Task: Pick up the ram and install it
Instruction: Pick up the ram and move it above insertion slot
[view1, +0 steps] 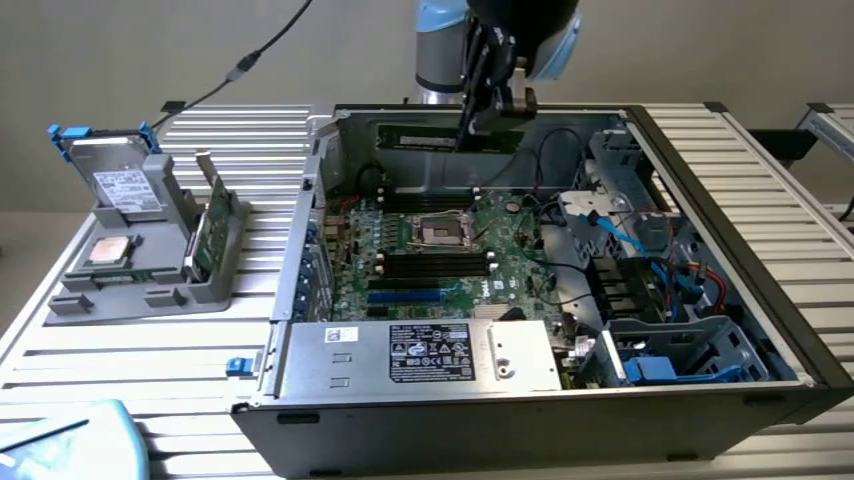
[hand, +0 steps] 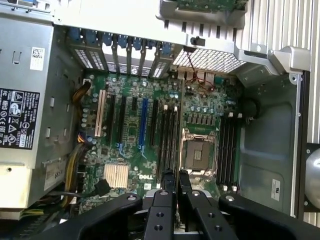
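1. Plainly, your jaws were clenched on the ram (view1: 434, 137), pinching it at its upper edge, a little toward the exterior view's right of its middle.
2. You held the ram level, with its long side horizontal. It hung over the open computer case (view1: 747, 250), away from the far wall and well above the motherboard (view1: 400, 235).
3. In the wrist view, your two fingers (hand: 166, 182) stood close together with only a thin gap between them. They looked down on the black memory slots (hand: 167, 135) beside the processor socket (hand: 195, 150).
4. You were likely carrying something very light, thin and stiff. It would not sag, but it would probably crack or chip rather than bend.
5. The flat faces near the middle looked like the soundest place for your hold, away from the lower contact edge that has to meet a slot.
6. Because your hold sat off-centre, the longer free end could have tipped under any push.
7. The smooth board faces probably offered little friction, so a hard downward press could have let the ram slide up between the jaws.
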